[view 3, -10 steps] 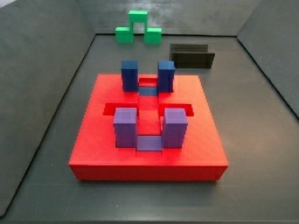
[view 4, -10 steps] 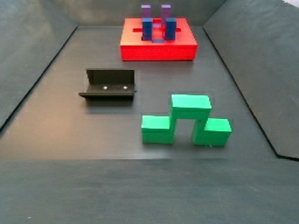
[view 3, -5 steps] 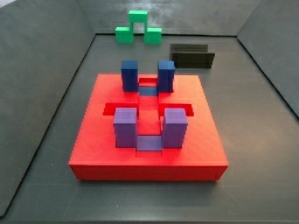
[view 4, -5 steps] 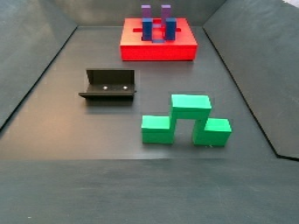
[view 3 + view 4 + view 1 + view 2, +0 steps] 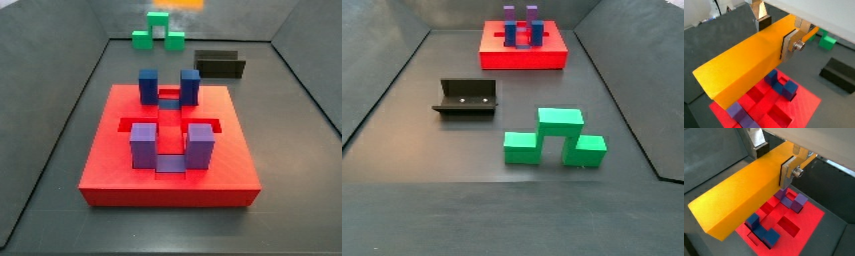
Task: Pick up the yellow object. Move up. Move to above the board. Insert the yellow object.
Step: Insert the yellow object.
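The yellow object [image 5: 744,65] is a long yellow-orange bar, also seen in a wrist view [image 5: 741,193]. My gripper [image 5: 776,32] is shut on it near its middle, silver fingers [image 5: 789,170] pressed on both long sides. It hangs high above the board [image 5: 797,107], a red slab with purple and blue posts, in both wrist views [image 5: 807,220]. In a side view only a sliver of the yellow object [image 5: 187,4] shows at the frame's top edge, above the board [image 5: 107,170]. In a side view the board [image 5: 523,58] stands at the far end; the gripper is out of frame.
A green stepped block [image 5: 158,36] sits beyond the board, near the front in a side view [image 5: 553,138]. The dark fixture [image 5: 219,64] stands on the grey floor between them, also seen in a side view [image 5: 466,98]. Grey walls enclose the floor.
A sliver of the yellow object has come into a side view at its top edge. The board, green block and fixture have not moved.
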Controlling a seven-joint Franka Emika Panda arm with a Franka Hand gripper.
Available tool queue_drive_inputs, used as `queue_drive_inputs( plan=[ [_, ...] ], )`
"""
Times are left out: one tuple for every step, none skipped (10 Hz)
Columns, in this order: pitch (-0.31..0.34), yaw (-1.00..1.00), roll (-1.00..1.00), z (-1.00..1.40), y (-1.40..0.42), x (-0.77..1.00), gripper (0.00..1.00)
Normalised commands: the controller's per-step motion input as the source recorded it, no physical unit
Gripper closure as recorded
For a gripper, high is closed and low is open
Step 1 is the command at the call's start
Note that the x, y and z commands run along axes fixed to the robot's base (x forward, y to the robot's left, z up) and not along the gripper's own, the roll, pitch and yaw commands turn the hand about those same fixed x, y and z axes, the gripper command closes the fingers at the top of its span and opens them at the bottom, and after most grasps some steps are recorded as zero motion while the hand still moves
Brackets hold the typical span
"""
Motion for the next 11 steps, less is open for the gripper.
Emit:
queue_drive_inputs(
  plan=[
    [-0.030,0.00,0.00,-0.81,-0.19,0.21,1.00],
    [-0.016,0.00,0.00,-0.97,-0.21,0.14,1.00],
    [0.000,0.00,0.00,-0.99,-0.17,0.12,1.00],
    [-0.011,0.00,0.00,-0.99,-0.19,0.05,1.00],
    [0.000,0.00,0.00,-0.93,-0.21,0.04,1.00],
    [0.000,0.00,0.03,-0.84,-0.25,0.00,1.00],
    [0.003,-0.06,0.05,-0.73,-0.22,-0.11,1.00],
    [0.043,-0.17,0.04,-0.48,-0.12,-0.17,1.00],
    [0.036,-0.14,0.04,-0.41,-0.08,-0.21,1.00],
    [0.006,-0.08,0.05,-0.34,-0.01,-0.29,1.00],
    [0.004,0.00,0.07,-0.38,0.00,-0.13,1.00]
  ],
)
